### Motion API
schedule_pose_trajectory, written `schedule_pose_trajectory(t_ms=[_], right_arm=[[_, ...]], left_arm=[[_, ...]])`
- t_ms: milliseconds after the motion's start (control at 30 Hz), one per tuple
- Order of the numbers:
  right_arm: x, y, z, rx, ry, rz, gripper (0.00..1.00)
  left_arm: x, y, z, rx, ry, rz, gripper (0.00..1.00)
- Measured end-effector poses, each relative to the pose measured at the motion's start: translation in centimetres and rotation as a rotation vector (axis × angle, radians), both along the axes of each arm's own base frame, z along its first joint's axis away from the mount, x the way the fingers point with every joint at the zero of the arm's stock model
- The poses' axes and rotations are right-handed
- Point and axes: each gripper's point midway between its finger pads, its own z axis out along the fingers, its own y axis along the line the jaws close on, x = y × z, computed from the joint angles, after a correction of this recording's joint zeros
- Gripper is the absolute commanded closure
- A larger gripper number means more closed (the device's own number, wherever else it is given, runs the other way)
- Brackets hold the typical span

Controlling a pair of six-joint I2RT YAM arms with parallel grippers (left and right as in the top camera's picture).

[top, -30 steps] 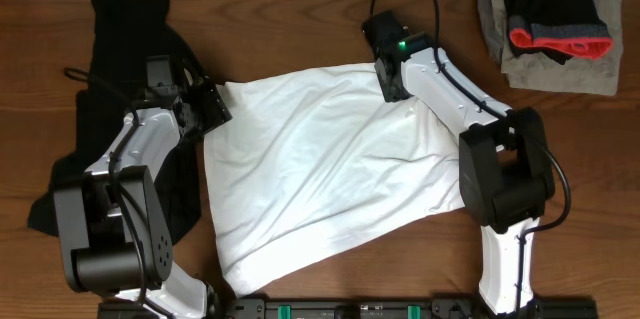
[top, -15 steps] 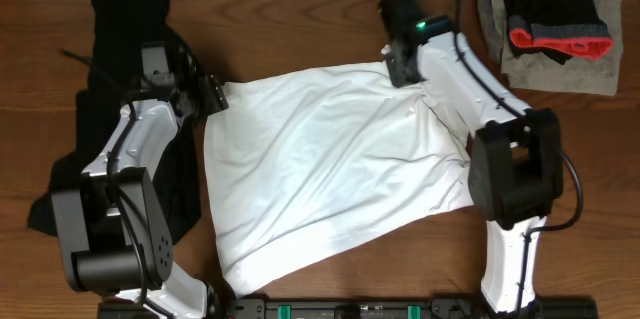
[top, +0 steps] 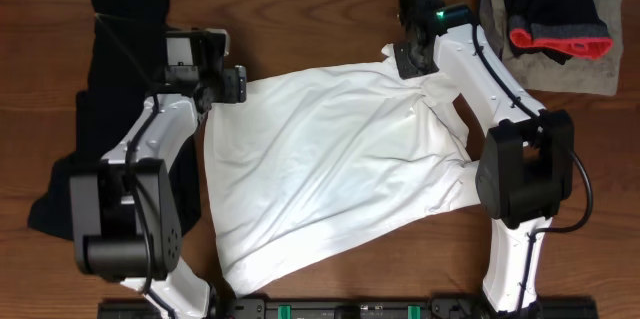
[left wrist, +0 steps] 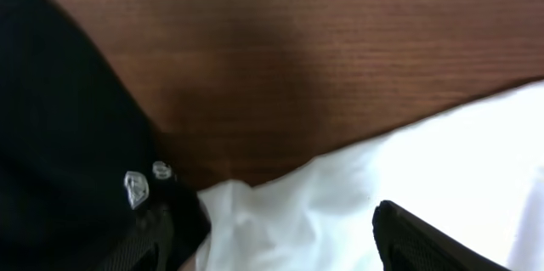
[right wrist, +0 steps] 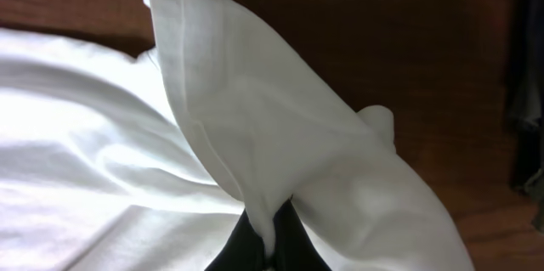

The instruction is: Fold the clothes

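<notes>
The jaws of the right gripper (right wrist: pixel 270 250) are together, clamped on a fold of the white T-shirt (right wrist: pixel 255 135). In the wrist view the thin cloth rises from the pinch in a peaked, doubled flap, with the dark wood of the worktop (right wrist: pixel 382 33) behind it. From overhead, the right gripper (top: pixel 408 59) sits at the shirt's far right corner, towards the back of the worktop (top: pixel 300 9). The cloth there is drawn into creases that run towards the middle of the white T-shirt (top: pixel 330 169).

The jaws of the left gripper (left wrist: pixel 280 237) stand apart. One dark finger (left wrist: pixel 153 237) is low on the left of its wrist view and the other is low on the right. A rumpled edge of the white T-shirt (left wrist: pixel 408 169) lies between them, and they are not closed on it. The black garment (left wrist: pixel 68 135) fills the left of that view, just beside the shirt's edge. Overhead, the left gripper (top: pixel 232 86) is at the shirt's far left corner.

The shirt lies spread and wrinkled across the middle of the worktop, between the two arms, its near edge slanting down to a corner at the front left. The black garment (top: pixel 110 19) lies in a long heap along the left side, partly under the left arm. At the far right corner a grey cloth (top: pixel 600 69) carries a folded black piece with a red edge (top: pixel 555 4)
</notes>
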Motion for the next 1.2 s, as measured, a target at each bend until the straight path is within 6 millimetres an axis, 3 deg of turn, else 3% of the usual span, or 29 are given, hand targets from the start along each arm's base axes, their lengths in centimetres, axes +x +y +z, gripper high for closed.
schedule_pose_trajectory(t_ms=[267,600,667,833,1033,1133,1200], right_arm=[[-0.2,0.1,-0.1,0.003,0.008,0.004,0.99],[-0.1,0.1,0.0,0.005,0.004,0.004,0.99],[0.0,0.1,0.0,0.005,0.003,0.004,0.99],[0.0,0.1,0.0,0.006,0.0,0.004,0.99],[0.0,0.1,0.0,0.006,0.0,0.005,0.99],[0.0,0.1,0.0,0.006,0.0,0.005,0.99],[0.0,0.1,0.0,0.006,-0.001,0.005,0.99]], left_arm=[[0.7,0.0,-3.2,0.03,0.02,-0.039,0.25],[-0.3,0.2,-4.3,0.06,0.072,-0.06,0.31],[-0.3,0.3,-4.3,0.067,0.072,-0.06,0.39],[-0.4,0.6,-4.6,0.079,0.08,-0.055,0.69],[-0.5,0.6,-4.8,0.083,0.085,-0.058,0.71],[-0.4,0.6,-4.8,0.076,0.086,-0.05,0.86],[-0.4,0.6,-4.8,0.074,0.084,-0.047,0.91]])
